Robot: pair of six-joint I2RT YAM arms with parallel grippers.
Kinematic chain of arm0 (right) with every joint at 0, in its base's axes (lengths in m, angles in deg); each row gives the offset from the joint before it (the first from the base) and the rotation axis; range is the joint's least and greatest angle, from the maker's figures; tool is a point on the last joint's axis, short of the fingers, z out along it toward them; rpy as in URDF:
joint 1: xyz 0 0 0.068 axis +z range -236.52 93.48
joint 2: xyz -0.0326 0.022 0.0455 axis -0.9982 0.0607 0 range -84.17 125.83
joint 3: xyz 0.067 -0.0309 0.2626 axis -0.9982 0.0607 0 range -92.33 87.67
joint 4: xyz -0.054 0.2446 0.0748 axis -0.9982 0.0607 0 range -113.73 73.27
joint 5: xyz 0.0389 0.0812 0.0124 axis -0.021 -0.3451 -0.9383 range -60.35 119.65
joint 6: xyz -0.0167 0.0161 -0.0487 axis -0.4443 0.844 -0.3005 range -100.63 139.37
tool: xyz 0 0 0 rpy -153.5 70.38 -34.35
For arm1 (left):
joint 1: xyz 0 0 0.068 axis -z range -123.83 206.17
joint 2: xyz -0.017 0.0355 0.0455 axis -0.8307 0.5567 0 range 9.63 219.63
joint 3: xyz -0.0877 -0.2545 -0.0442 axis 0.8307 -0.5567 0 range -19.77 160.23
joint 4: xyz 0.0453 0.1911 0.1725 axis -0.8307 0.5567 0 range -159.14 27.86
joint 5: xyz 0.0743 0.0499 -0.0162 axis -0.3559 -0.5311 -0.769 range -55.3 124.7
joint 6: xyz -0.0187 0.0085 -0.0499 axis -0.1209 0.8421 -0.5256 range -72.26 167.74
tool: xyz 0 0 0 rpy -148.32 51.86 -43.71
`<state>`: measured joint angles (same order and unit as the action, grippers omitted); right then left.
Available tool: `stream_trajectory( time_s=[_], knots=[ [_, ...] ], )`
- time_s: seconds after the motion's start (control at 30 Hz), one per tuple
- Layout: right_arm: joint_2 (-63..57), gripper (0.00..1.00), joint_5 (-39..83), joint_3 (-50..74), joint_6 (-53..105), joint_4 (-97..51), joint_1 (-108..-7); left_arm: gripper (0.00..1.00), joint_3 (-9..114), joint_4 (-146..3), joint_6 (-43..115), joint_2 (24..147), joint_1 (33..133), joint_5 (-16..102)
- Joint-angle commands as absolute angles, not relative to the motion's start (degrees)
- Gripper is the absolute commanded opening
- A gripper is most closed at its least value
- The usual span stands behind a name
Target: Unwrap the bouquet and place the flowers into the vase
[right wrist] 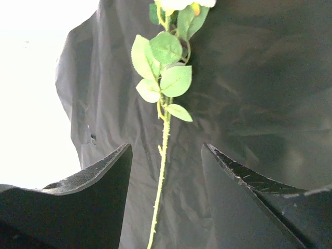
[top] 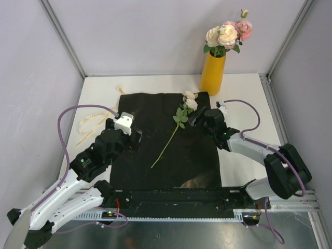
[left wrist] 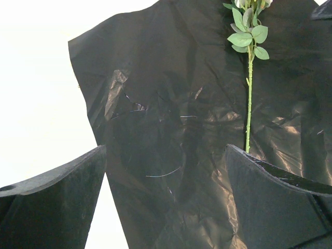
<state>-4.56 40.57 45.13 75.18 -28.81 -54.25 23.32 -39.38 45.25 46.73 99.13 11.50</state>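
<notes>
The black wrapping sheet (top: 166, 145) lies spread flat on the table. One cream rose (top: 190, 101) rests on it, its thin green stem (top: 167, 145) running down-left. The mustard-yellow vase (top: 213, 72) stands at the back right and holds pink and cream flowers (top: 228, 33). My right gripper (top: 196, 117) hovers by the rose's leaves. In the right wrist view my right gripper (right wrist: 166, 149) is open with the stem (right wrist: 163, 155) running between the fingers, untouched. My left gripper (top: 137, 138) is at the sheet's left side, and in its own view my left gripper (left wrist: 166, 150) is wide open over bare wrapping.
A cream ribbon (top: 92, 122) lies loose on the white table to the left of the sheet. The enclosure's walls and metal posts close in the back and both sides. A black rail (top: 176, 199) runs along the near edge between the arm bases.
</notes>
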Motion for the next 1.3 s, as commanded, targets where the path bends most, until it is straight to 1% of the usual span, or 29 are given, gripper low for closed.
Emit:
stream_trajectory(
  time_s=[0.0,0.17,0.33,0.47,0.7,0.8,0.93,1.27],
  knots=[
    [0.8,0.61,40.0,44.9,82.0,-40.0,-52.5,1.00,23.2,-40.7,46.1,46.4,99.1,11.7],
    [6.4,0.60,39.4,44.3,84.8,-45.5,-51.5,1.00,23.2,-40.7,46.0,46.5,99.1,12.1],
    [13.1,0.58,39.6,41.0,84.6,-46.3,-50.3,1.00,23.3,-40.7,46.0,46.5,99.1,12.1],
    [16.9,0.56,42.2,40.3,85.5,-46.3,-49.8,1.00,23.2,-40.7,46.0,46.4,99.1,12.2],
    [21.7,0.54,38.2,40.0,81.6,-54.9,-49.7,1.00,23.2,-40.7,46.0,46.4,99.1,11.8],
    [23.8,0.54,37.4,39.4,80.7,-56.2,-49.7,1.00,23.2,-40.7,46.1,46.4,99.1,11.7],
    [25.6,0.53,37.1,39.3,80.4,-57.1,-49.8,1.00,23.2,-40.7,46.1,46.3,99.1,11.5],
    [25.3,0.44,36.6,39.2,79.4,-58.8,-49.8,1.00,23.1,-40.7,46.0,46.1,99.1,11.4]
  ],
)
